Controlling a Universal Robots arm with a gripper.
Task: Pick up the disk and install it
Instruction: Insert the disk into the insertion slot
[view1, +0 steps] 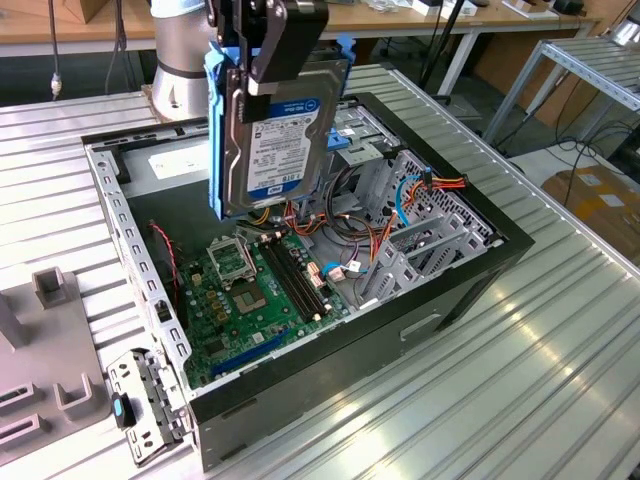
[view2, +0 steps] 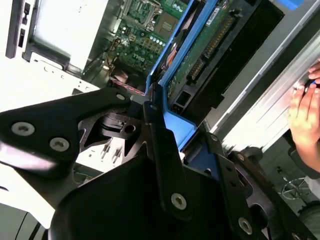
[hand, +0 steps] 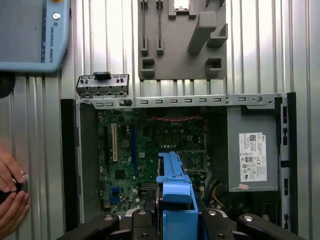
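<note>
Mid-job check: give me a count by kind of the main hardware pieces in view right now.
disk: 1, clamped upright in the tool over the case
open computer case: 1
grey metal box with white sticker: 1, inside the case
grey fixture plate: 1, on the table beside the case
total: 4

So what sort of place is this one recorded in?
Probably a robotics lab or workshop: an open computer case sits on a ribbed metal table, wooden workbenches with cables stand behind, and the gripper holds the disk above the case.
</note>
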